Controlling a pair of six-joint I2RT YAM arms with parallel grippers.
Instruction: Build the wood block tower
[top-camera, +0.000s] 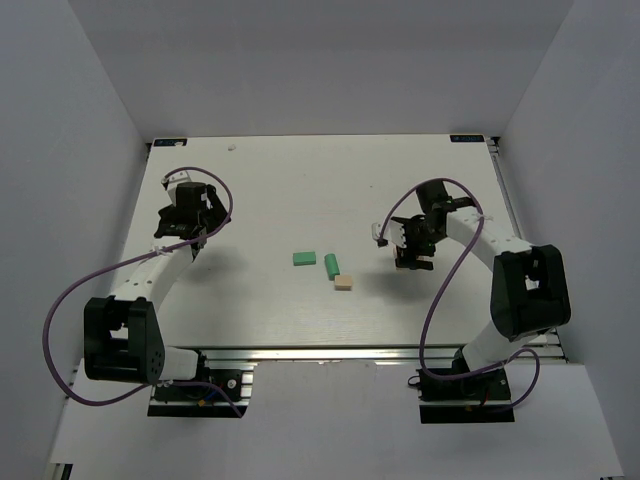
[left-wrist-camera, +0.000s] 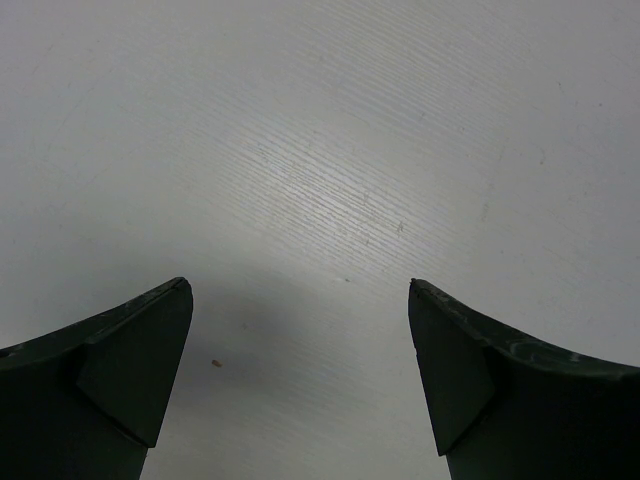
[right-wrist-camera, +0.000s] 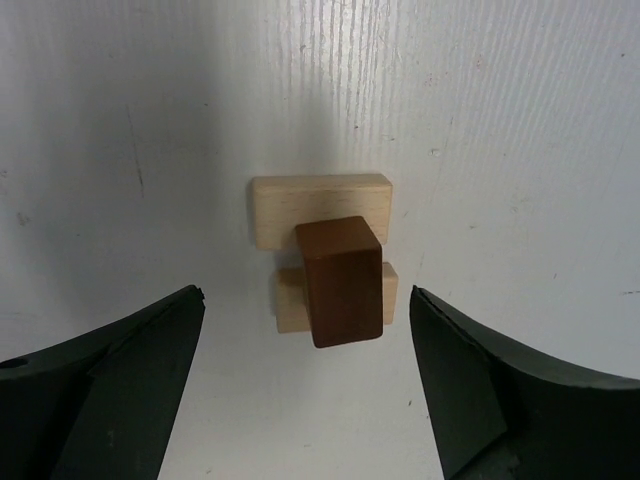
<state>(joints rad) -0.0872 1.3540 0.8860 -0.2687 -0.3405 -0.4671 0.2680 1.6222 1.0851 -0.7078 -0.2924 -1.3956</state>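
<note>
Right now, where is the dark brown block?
In the right wrist view, the dark brown block lies on top of two light tan blocks, between the fingers of the open right gripper, on the right side of the table.

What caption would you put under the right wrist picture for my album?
Open right pincer above a brown block laid across two tan blocks.
</note>
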